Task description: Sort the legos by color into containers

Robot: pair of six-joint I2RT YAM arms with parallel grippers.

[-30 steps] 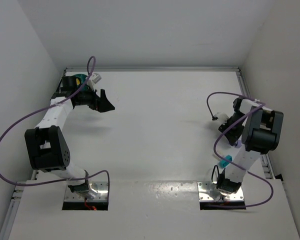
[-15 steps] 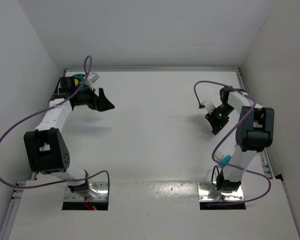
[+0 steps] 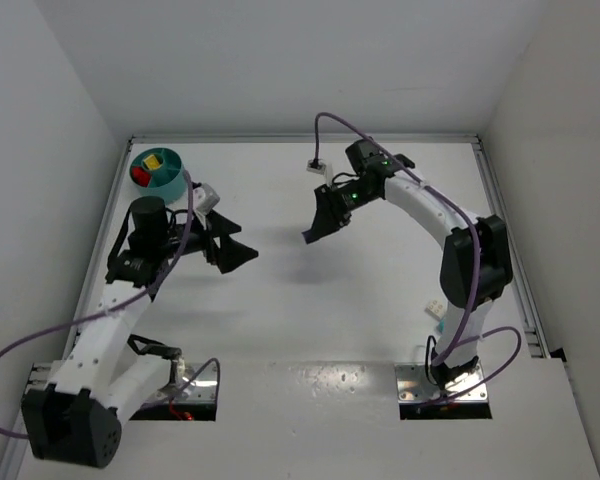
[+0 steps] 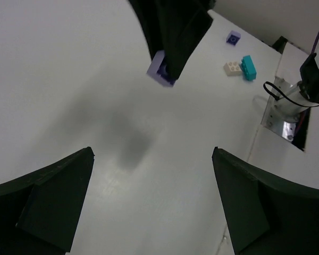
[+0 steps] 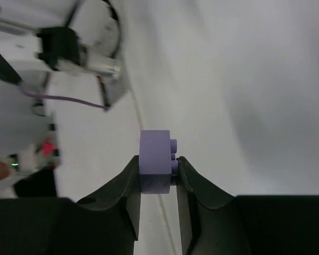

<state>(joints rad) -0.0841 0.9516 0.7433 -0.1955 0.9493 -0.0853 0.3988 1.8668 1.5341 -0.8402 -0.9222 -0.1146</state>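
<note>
Left tool (image 3: 246,243) hangs spread and empty above the white desk (image 3: 310,330); by the right arm's base lie a cyan plastic brick (image 4: 248,67), a cream brick (image 4: 233,68) and a small purple brick (image 4: 233,37). Farther out, the right tool (image 5: 157,172) pinches a purple plastic lego brick (image 5: 154,154) in mid-air. Farthest, the round teal bowl (image 3: 178,168) holds a red brick (image 3: 140,177) and a yellow brick (image 3: 155,160); most sorting remains, I judge.
</note>
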